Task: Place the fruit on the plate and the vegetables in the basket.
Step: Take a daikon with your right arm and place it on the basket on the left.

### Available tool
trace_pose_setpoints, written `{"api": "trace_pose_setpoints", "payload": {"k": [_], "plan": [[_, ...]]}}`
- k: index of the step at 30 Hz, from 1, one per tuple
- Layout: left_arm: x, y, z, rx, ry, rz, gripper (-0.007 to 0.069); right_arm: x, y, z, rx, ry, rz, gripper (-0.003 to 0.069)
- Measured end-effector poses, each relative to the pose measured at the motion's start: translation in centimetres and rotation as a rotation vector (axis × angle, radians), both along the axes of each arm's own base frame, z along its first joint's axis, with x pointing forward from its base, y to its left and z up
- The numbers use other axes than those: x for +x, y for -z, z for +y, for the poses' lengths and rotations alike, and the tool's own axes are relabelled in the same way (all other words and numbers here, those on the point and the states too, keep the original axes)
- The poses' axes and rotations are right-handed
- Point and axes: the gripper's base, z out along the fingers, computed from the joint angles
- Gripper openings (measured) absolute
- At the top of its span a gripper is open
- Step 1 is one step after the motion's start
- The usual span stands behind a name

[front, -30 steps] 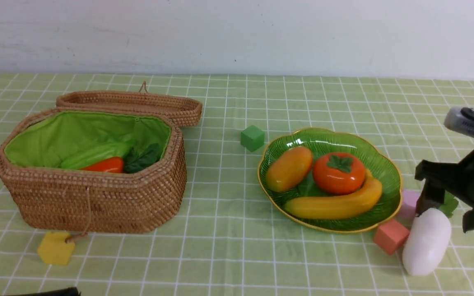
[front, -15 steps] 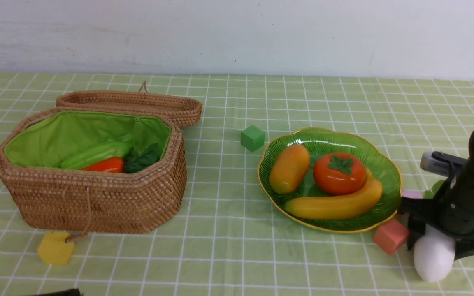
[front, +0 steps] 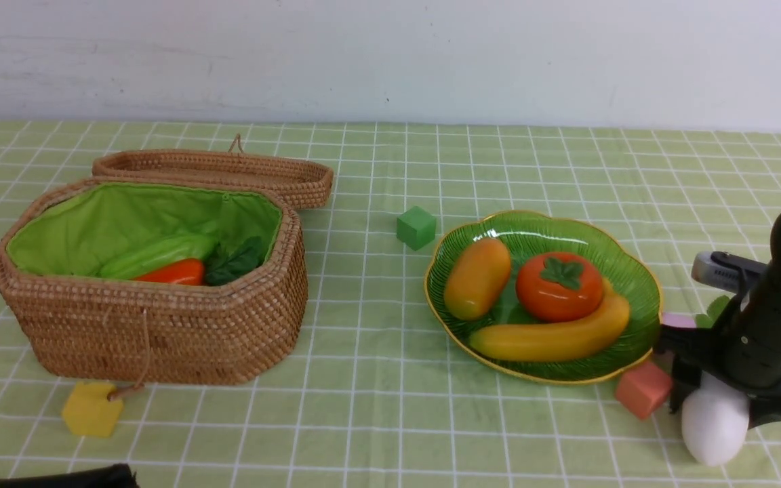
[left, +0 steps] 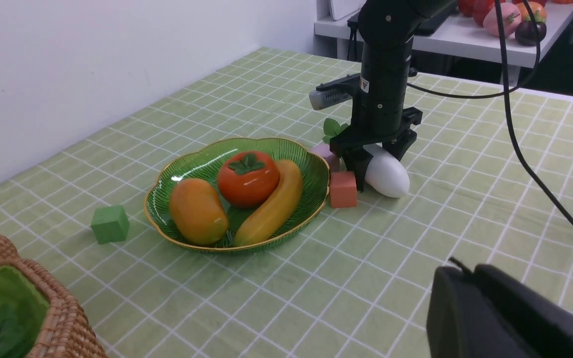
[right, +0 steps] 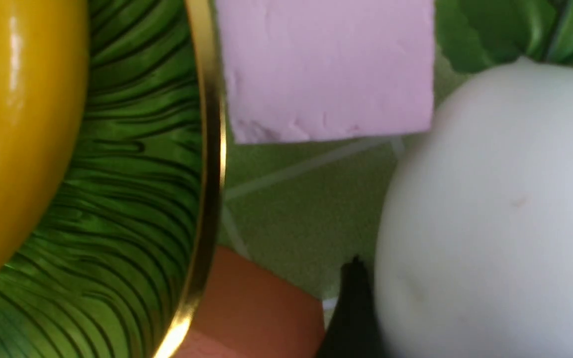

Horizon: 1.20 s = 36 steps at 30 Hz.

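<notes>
Counter [front: 377,325] covered in green checked cloth.

Basket [front: 160,332] at the robot's left, lid [front: 214,173] hinged back behind it, green lining showing. Inside: a light-green pod [front: 156,256], an orange carrot [front: 173,273] with dark leaves. Nothing more of its contents can be made out.

Plate [front: 634,271] right of centre, holding all three fruits: mango [front: 477,278] on its left side, persimmon [front: 558,286] in the middle, banana [front: 553,335] along the near edge, touching the persimmon.

Foam cubes: green cube [front: 415,227] just beyond the plate's left rim, yellow cube [front: 91,409] at the basket's near corner, salmon cube [front: 643,389] against the plate's near-right rim, pink cube [right: 326,69] just beside the plate's right rim.

White radish [front: 714,423] lies on the counter just right of the salmon cube, leaves pointing away toward the wall. Right gripper [left: 378,166] is down over it, fingers straddling the body; one dark fingertip [right: 351,308] sits against its side. Jaws are wide around the radish and look closed on it.

Left gripper [left: 495,318] is raised well above the counter at the near edge, only its dark body visible; jaws closed, holding nothing.
</notes>
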Motion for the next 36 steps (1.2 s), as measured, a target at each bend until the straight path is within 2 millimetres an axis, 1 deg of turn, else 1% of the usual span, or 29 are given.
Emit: {"api": "trace_pose_setpoints", "payload": {"k": [3, 8, 10, 13, 17, 19, 20, 21, 22, 23, 24, 25, 27, 29, 30, 31, 32, 33, 34, 35, 36], "plan": [[0.0, 0.0, 0.0, 0.000, 0.000, 0.000, 0.0017, 0.0, 0.0, 0.0, -0.001, -0.010, 0.000, 0.0520], [0.0, 0.0, 0.0, 0.000, 0.000, 0.000, 0.0018, 0.0, 0.0, 0.0, -0.018, -0.123, -0.002, 0.0520], [0.0, 0.0, 0.0, 0.000, 0.000, 0.000, 0.0017, 0.0, -0.1, 0.0, -0.021, -0.139, 0.002, 0.0520], [0.0, 0.0, 0.0, 0.000, 0.000, 0.000, 0.0017, -0.4, -0.2, 0.0, -0.022, -0.175, 0.053, 0.0520], [0.0, 0.0, 0.0, 0.000, 0.000, 0.000, 0.0019, -0.7, -1.2, 0.0, -0.022, -0.191, 0.065, 0.0520], [0.0, 0.0, 0.0, 0.000, 0.000, 0.000, 0.0020, -1.0, -2.9, 0.0, -0.024, -0.205, 0.033, 0.0519], [0.0, 0.0, 0.0, 0.000, 0.000, 0.000, 0.0020, -1.0, -3.1, 0.0, -0.024, -0.205, 0.029, 0.0519], [0.0, 0.0, 0.0, 0.000, 0.000, 0.000, 0.0022, -1.4, -4.5, 0.0, -0.027, -0.213, 0.013, 0.0519], [0.0, 0.0, 0.0, 0.000, 0.000, 0.000, 0.0022, -1.4, -4.6, 0.0, -0.027, -0.213, 0.011, 0.0519], [0.0, 0.0, 0.0, -0.001, -0.002, -0.002, 0.0022, -1.9, -6.5, 0.0, -0.029, -0.216, -0.019, 0.0519], [0.0, 0.0, 0.0, -0.001, -0.002, -0.002, 0.0022, -2.0, -6.7, 0.0, -0.029, -0.217, -0.017, 0.0519], [0.1, 0.0, 0.0, -0.003, -0.007, -0.005, 0.0022, -2.3, -8.4, 0.1, -0.025, -0.219, -0.054, 0.0519], [0.2, -0.1, 0.2, -0.003, -0.028, -0.019, 0.0022, -2.7, -10.7, 0.7, -0.010, -0.246, -0.111, 0.0519], [0.4, -0.3, 0.3, -0.010, -0.059, -0.033, 0.0022, -2.8, -13.4, 2.1, 0.017, -0.311, -0.201, 0.0519], [0.7, -0.4, 0.5, -0.027, -0.089, -0.045, 0.0022, -2.7, -15.1, 3.7, 0.045, -0.380, -0.268, 0.0519], [0.7, -0.5, 0.5, -0.030, -0.094, -0.046, 0.0022, -2.7, -15.4, 3.9, 0.049, -0.391, -0.277, 0.0519], [0.9, -0.7, 0.8, -0.051, -0.130, -0.061, 0.0022, -2.5, -17.0, 5.8, 0.082, -0.473, -0.346, 0.0519], [0.9, -0.7, 0.8, -0.051, -0.131, -0.060, 0.0022, -2.5, -17.4, 6.4, 0.090, -0.497, -0.368, 0.0519], [1.1, -0.8, 0.9, -0.059, -0.153, -0.070, 0.0022, -2.4, -18.5, 7.9, 0.107, -0.561, -0.420, 0.0519], [1.3, -1.0, 1.1, -0.077, -0.188, -0.082, 0.0022, -2.0, -19.9, 10.6, 0.148, -0.656, -0.506, 0.0519], [1.3, -1.0, 1.2, -0.079, -0.192, -0.084, 0.0022, -2.1, -20.3, 11.2, 0.153, -0.678, -0.525, 0.0519]]}}
